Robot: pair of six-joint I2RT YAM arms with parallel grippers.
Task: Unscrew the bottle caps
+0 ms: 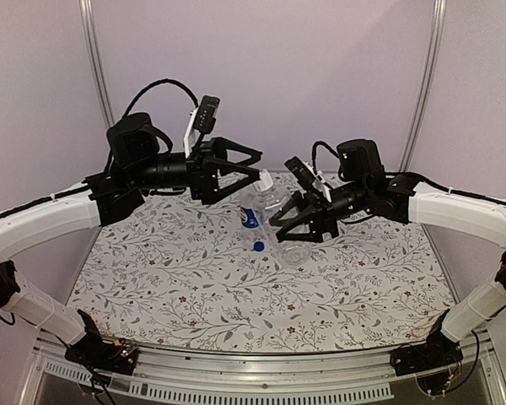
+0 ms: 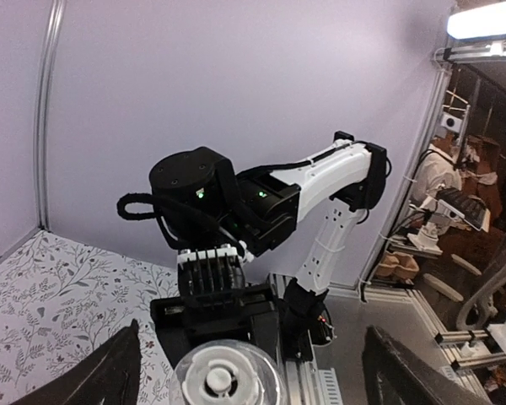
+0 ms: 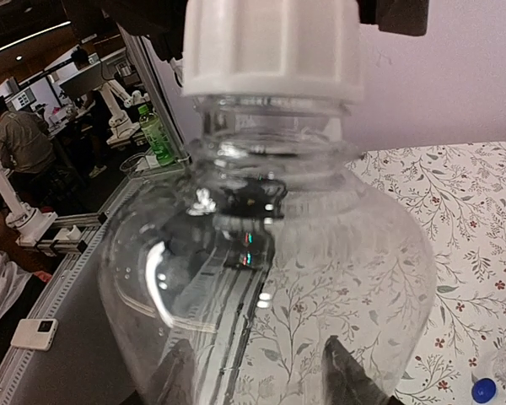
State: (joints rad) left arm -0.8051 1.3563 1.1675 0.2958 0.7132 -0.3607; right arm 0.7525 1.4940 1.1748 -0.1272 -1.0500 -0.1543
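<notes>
**Desk:** Overhead, what's the scene?
**Field:** Your right hand (image 1: 285, 229) pinches the clear bottle (image 1: 272, 201), tilted above the tabletop (image 1: 169, 278). Your left hand (image 1: 251, 175) is spread either side of its white cap (image 1: 264, 180). The blue cap (image 1: 259, 247) is on the Pepsi bottle lying beneath.
**Desk:** Left wrist?
**Field:** The cap sits centred between the wide fingers (image 2: 110, 375). Close squarely on it before you twist.
**Desk:** Right wrist?
**Field:** Fingers (image 3: 346, 380) flank the bottle's belly, so grip firmly. The tabletop's edge shows right behind the bottle, through its clear side.
</notes>
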